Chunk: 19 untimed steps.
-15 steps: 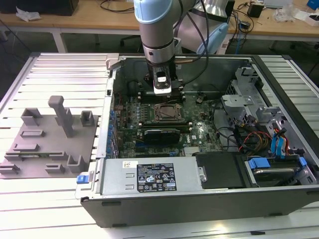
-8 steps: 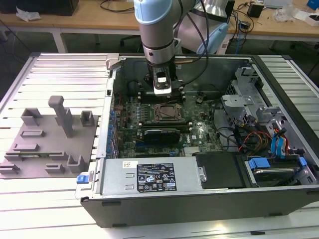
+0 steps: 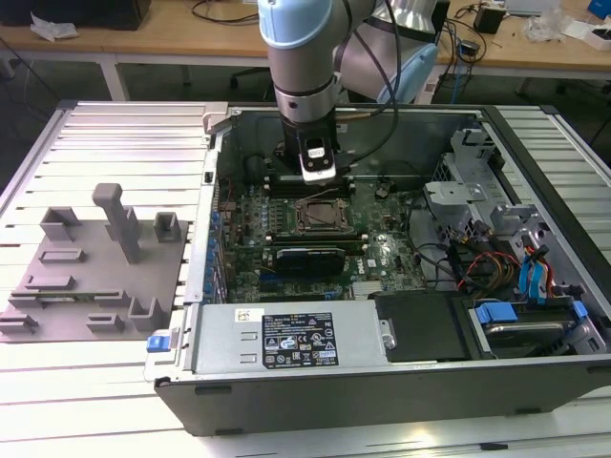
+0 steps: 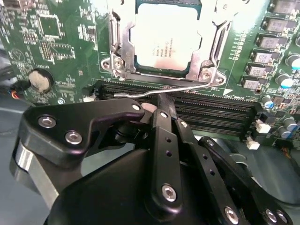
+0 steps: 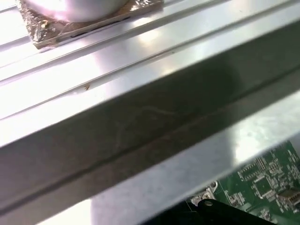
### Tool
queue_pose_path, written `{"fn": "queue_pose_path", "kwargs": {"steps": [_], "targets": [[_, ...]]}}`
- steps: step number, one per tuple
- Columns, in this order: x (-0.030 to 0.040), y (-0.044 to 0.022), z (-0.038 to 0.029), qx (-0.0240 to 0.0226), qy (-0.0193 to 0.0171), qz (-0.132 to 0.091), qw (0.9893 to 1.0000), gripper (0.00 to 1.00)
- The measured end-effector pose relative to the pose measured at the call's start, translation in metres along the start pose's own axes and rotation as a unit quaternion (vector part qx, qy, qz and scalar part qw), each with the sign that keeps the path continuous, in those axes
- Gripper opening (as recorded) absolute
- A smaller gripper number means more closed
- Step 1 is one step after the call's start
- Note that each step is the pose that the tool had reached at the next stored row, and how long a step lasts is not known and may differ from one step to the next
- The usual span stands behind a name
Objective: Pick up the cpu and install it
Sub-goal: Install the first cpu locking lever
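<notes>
The cpu (image 4: 165, 35) sat in the motherboard socket (image 4: 117, 44), so placement looked done. My end effector (image 4: 161, 105) hung beside the socket's lever (image 4: 178, 88), narrowed and empty, I judged; latching needs care.

Work surface is a ribbed aluminium slat table (image 3: 115, 124), bright glare off the slats at the near edge. Behind the pincer: long wooden bench (image 3: 191, 38) on white legs, cluttered with black cables (image 3: 224, 11), a dark box (image 3: 76, 11) and crumpled paper (image 3: 52, 29). Dark floor (image 3: 57, 81) under the bench. Lighting is even, overhead. No windows or walls visible.
</notes>
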<state>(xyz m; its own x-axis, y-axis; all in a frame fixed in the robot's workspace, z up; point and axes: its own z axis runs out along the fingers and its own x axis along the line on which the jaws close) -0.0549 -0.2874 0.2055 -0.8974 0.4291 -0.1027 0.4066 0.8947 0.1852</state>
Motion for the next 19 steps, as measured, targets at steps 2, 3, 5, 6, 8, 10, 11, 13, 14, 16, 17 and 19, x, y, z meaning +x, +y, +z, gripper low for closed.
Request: {"fn": "queue_pose_path", "kwargs": {"steps": [2, 3, 5, 6, 8, 10, 11, 13, 14, 16, 17, 19], "targets": [[-0.0009, 0.0003, 0.0001, -0.0003, 0.0004, -0.002, 1.0000, 0.11], [-0.0009, 0.0004, 0.0002, -0.0002, 0.0004, -0.002, 1.0000, 0.11], [-0.0009, 0.0005, 0.0000, -0.0004, 0.0006, -0.003, 1.0000, 0.11], [-0.0010, 0.0007, -0.0009, -0.0005, 0.0009, -0.005, 1.0000, 0.11], [-0.0013, 0.0012, -0.0039, -0.0009, 0.0016, -0.008, 1.0000, 0.11], [-0.0018, 0.0020, -0.0084, -0.0014, 0.0024, -0.013, 0.9999, 0.11], [-0.0020, 0.0024, -0.0102, -0.0015, 0.0027, -0.014, 0.9999, 0.11], [-0.0023, 0.0031, -0.0134, -0.0019, 0.0033, -0.017, 0.9998, 0.11], [-0.0027, 0.0039, -0.0175, -0.0022, 0.0039, -0.020, 0.9998, 0.11], [-0.0031, 0.0043, -0.0199, -0.0026, 0.0043, -0.023, 0.9997, 0.11], [-0.0043, 0.0017, -0.0204, -0.0025, 0.0044, -0.023, 0.9997, 0.11], [-0.0067, -0.0036, -0.0206, -0.0025, 0.0044, -0.023, 0.9997, 0.11]]}}
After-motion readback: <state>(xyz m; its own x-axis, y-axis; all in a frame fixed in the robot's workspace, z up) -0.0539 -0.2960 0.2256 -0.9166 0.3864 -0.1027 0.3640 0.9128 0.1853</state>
